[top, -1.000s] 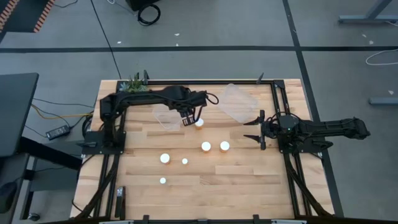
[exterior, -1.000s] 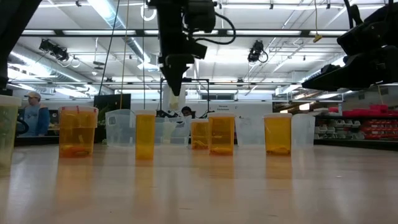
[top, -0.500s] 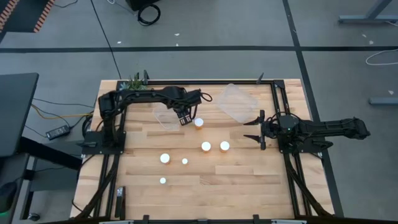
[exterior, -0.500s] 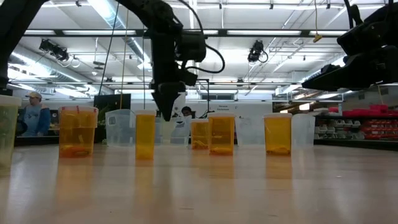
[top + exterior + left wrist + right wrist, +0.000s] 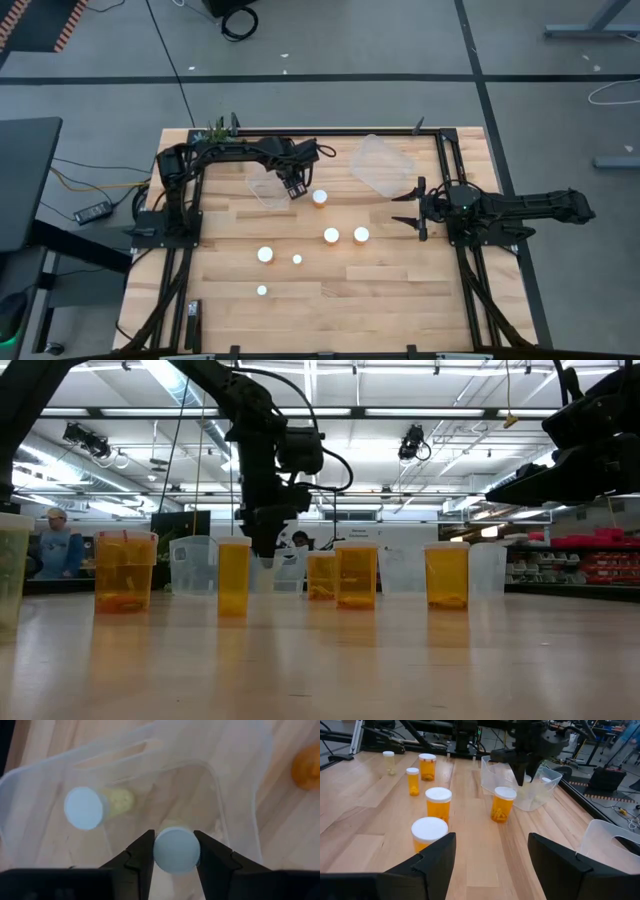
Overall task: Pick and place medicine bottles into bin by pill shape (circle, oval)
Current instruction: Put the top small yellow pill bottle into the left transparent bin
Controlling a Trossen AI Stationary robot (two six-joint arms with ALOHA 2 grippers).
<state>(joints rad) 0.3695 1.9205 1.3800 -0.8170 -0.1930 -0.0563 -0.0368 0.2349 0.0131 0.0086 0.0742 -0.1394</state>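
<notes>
The left tool [image 5: 173, 851] hangs over a clear bin [image 5: 235, 800] at the tabletop's [image 5: 400, 300] eleven o'clock, pinching a white-capped bottle [image 5: 176, 849], apparently to drop it beside another bottle [image 5: 95, 807] already inside. The right tool [image 5: 408, 207] waits at three o'clock, half open, empty.

Orange bottles [image 5: 233, 576] stand in a row; a dark arm [image 5: 268, 470] hangs above.
</notes>
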